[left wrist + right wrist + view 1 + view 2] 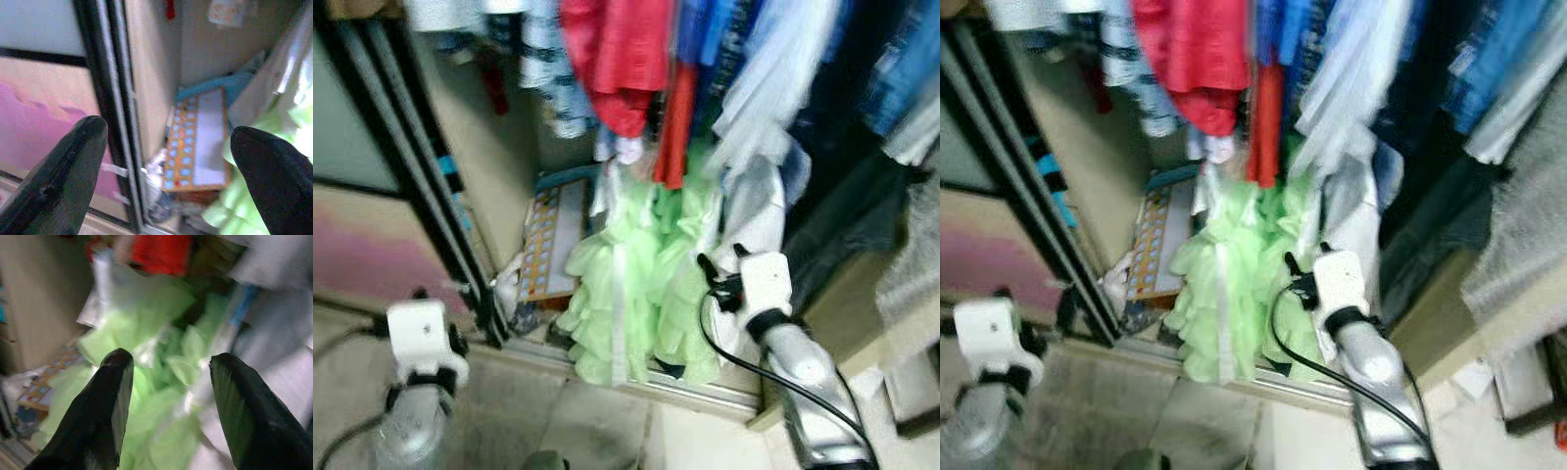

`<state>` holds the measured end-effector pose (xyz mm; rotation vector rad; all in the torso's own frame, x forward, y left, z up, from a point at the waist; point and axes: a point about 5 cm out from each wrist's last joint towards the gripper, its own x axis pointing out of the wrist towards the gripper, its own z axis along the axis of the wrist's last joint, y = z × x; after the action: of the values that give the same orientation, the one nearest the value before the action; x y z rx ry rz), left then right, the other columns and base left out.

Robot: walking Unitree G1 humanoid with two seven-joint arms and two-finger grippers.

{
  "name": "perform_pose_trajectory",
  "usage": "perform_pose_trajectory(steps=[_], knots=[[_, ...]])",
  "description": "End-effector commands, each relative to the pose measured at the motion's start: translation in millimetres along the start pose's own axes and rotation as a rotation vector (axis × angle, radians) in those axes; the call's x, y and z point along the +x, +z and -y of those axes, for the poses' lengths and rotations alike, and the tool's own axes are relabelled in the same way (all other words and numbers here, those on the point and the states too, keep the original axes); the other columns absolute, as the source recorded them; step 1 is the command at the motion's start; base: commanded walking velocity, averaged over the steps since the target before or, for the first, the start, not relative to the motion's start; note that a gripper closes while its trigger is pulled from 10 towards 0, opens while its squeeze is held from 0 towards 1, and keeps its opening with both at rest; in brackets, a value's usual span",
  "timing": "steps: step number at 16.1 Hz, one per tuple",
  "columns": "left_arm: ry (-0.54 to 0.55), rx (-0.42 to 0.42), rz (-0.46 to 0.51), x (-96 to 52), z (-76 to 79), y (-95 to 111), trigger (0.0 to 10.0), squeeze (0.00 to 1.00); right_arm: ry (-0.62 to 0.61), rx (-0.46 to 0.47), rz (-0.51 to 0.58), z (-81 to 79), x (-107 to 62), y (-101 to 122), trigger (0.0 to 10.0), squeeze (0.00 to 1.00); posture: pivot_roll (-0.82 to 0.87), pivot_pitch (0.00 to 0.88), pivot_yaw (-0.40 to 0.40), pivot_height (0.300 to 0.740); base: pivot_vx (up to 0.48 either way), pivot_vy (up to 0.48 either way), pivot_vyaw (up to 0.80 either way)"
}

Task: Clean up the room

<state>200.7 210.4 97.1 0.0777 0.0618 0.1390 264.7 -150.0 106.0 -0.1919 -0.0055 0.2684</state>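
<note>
Right gripper (pixel 168 396) spread wide, empty, near green ruffled garment (pixel 636 294), left gripper (pixel 168 166) wide open, empty

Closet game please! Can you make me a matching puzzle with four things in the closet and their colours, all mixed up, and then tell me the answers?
Things:
1. Ruffled dress hanging down to the closet floor
2. Top hanging high in the middle
3. Sliding door frame on the robot's left
4. Shirts hanging just right of the top

Colours:
A. Black
B. Blue
C. Light green
D. Red

Pairs: 1-C, 2-D, 3-A, 4-B
</note>
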Motion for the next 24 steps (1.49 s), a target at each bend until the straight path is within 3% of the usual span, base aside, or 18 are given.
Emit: perform_pose_trajectory(steps=[1,3,8,10,19,21,24], knots=[[-0.004,0.004,0.001,1.6,2.7,1.0,10.0,0.00,0.001,-0.011,0.019,-1.3,5.2,6.9,10.0,0.00,0.12,0.000,-0.024,0.740,0.000,0.000,0.80],[-0.054,-0.018,0.045,7.2,9.2,6.6,10.0,0.00,-0.023,0.003,0.034,-0.6,16.3,12.7,10.0,0.00,0.12,0.000,-0.028,0.740,0.000,0.000,0.80],[-0.013,0.025,0.045,15.7,13.2,10.1,10.0,0.00,-0.033,0.036,0.060,-11.7,33.3,20.7,10.0,0.00,0.13,0.000,-0.030,0.740,0.000,0.000,0.80],[-0.013,0.057,0.043,17.5,16.2,9.3,10.0,0.00,-0.037,0.034,0.060,-12.1,36.0,20.6,10.0,0.00,0.13,0.000,-0.025,0.740,0.000,0.000,0.80],[-0.030,0.022,0.034,30.3,28.8,5.4,10.0,0.00,-0.035,-0.007,0.066,-8.8,44.2,19.6,10.0,0.00,0.11,0.000,-0.040,0.740,0.000,0.000,0.72],[0.037,0.080,0.039,32.7,27.8,6.5,10.0,0.00,-0.034,-0.012,0.078,-7.7,47.2,22.2,10.0,0.00,0.11,0.000,-0.045,0.740,0.000,0.000,0.80],[-0.008,0.052,0.053,37.2,29.1,8.1,10.0,0.00,-0.038,-0.016,0.086,-6.2,51.0,23.7,10.0,0.00,0.11,0.000,-0.046,0.740,0.000,0.000,0.80]])
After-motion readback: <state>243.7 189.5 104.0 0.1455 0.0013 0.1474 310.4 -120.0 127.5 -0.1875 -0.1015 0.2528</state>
